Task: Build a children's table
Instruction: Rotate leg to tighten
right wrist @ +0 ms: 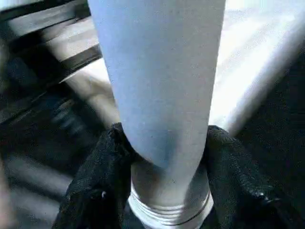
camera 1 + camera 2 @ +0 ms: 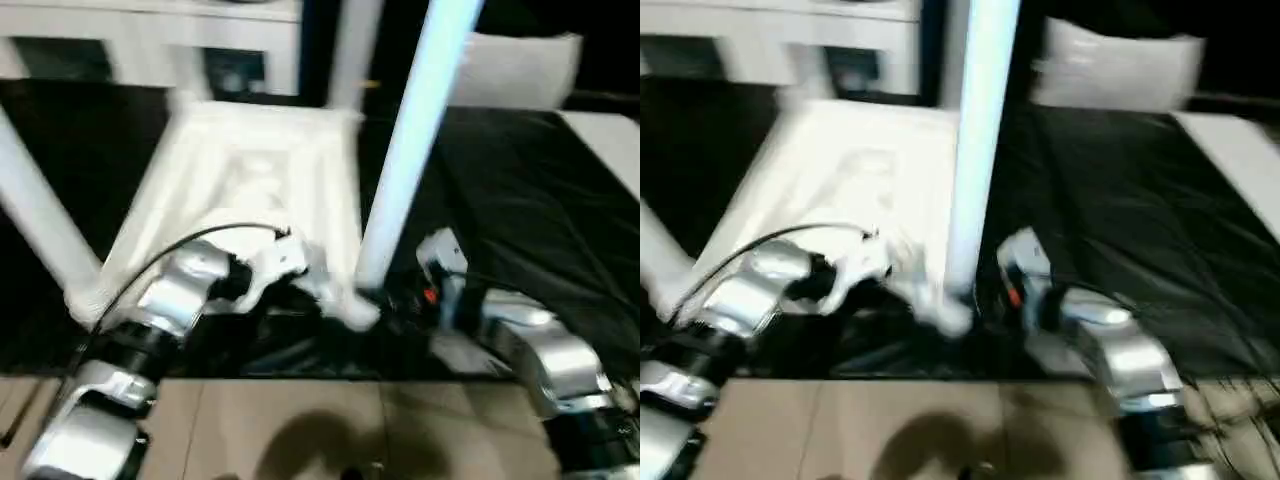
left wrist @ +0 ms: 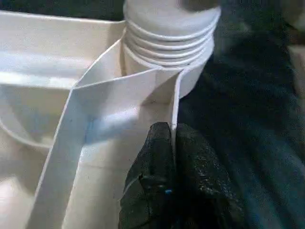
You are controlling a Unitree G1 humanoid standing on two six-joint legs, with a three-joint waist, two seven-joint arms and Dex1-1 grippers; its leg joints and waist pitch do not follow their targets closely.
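The children's table lies upside down on a black cloth, its ribbed white top (image 2: 250, 170) facing up. One white leg (image 2: 415, 130) rises from the near right corner, another leg (image 2: 40, 215) slants at the left, and a third (image 2: 350, 50) stands at the back. My left gripper (image 3: 174, 157) is shut on the top's thin rim wall (image 3: 174, 100), just beside the ringed corner socket (image 3: 169, 33). My right gripper (image 1: 162, 138) is closed around the near right leg low down, just above its ringed base, with one black finger (image 1: 95, 176) on each side.
White cabinets (image 2: 150, 30) stand along the back. A white block (image 2: 520, 65) sits at the back right and a flat white board (image 2: 610, 150) lies at the right edge. The black cloth (image 2: 520, 200) stretches to the right. Tan floor (image 2: 300, 430) runs in front.
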